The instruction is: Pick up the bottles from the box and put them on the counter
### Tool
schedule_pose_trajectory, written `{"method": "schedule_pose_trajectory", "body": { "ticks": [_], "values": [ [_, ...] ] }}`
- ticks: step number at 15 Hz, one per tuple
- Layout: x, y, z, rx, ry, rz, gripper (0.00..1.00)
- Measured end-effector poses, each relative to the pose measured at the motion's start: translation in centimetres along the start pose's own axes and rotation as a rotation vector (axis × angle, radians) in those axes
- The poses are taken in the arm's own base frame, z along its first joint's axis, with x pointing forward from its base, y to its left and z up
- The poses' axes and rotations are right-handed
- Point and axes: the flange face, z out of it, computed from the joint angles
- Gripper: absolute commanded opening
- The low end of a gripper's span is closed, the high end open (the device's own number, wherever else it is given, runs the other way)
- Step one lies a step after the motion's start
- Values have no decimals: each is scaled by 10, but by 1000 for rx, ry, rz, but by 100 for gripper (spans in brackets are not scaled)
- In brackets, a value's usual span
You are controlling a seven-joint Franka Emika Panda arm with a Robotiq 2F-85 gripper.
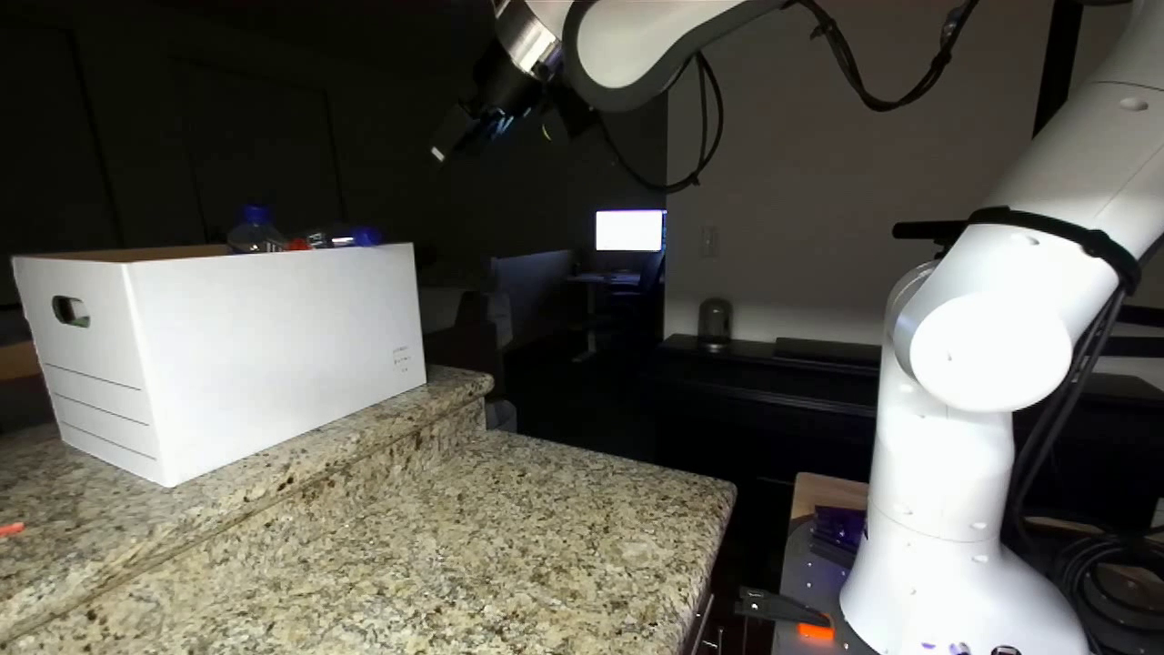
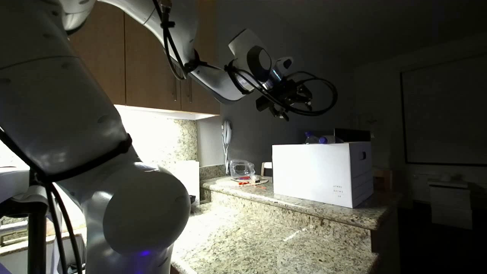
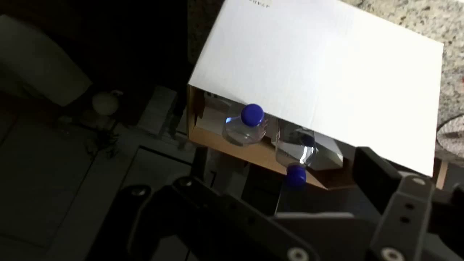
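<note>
The white box (image 1: pixel 273 355) stands on the raised ledge of the speckled granite counter (image 1: pixel 509 546); it also shows in an exterior view (image 2: pixel 312 173) and in the wrist view (image 3: pixel 315 69). Two clear bottles with blue caps show at its open top. One bottle (image 3: pixel 241 131) has its cap facing up; the other bottle (image 3: pixel 295 149) leans, its cap at the box's far rim. Both poke above the rim in both exterior views; their lower parts are hidden. My gripper (image 2: pixel 295 110) is open and empty, above the box and apart from it; its fingers stand wide apart in the wrist view (image 3: pixel 259 185).
The ledge steps down to a lower counter part (image 2: pixel 274 243). A clear plastic container (image 2: pixel 242 169) and red items (image 2: pixel 244 183) lie on the ledge beside the box. A dark panel (image 2: pixel 352 134) stands behind the box. Wall cabinets (image 2: pixel 152 64) hang behind the arm.
</note>
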Motion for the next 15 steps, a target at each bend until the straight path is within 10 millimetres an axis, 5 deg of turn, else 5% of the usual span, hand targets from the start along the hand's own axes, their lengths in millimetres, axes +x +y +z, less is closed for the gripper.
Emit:
{"method": "schedule_pose_trajectory", "body": {
  "ticks": [9,15],
  "values": [
    [4,2,12,32,1,41,100],
    [27,-29,52,137,-29,69,100]
  ]
}}
